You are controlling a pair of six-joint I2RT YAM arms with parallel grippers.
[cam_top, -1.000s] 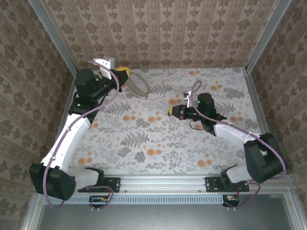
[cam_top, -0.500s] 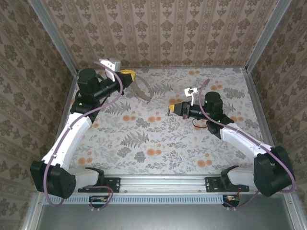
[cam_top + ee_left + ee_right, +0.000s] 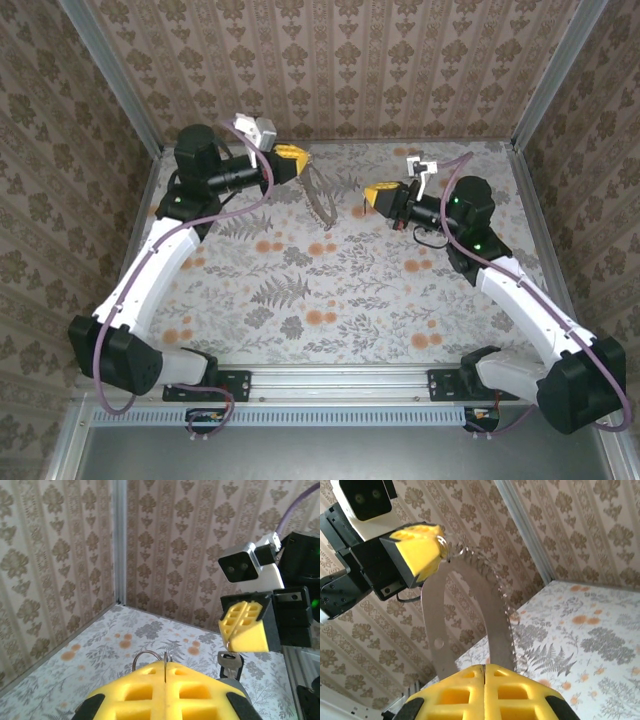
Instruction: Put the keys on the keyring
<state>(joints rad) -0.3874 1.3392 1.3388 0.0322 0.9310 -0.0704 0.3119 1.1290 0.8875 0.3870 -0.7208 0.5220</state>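
Two items are held over the far desk (image 3: pixel 300 290): left gripper (image 3: pixel 298 157) clamped on the keyring (image 3: pixel 320 196), right gripper (image 3: pixel 372 195) clamped on a key (image 3: pixel 229 663), near on its right. We judge this the threading step; next, the key's hole must line up with the ring's opening.

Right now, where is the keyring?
In the top view the keyring hangs from the left pincer toward the back of the table, the right pincer close on its right.

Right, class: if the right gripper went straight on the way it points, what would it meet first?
Probably the keyring, hanging from the left gripper straight ahead of the right gripper; the gap between them is hard to judge.
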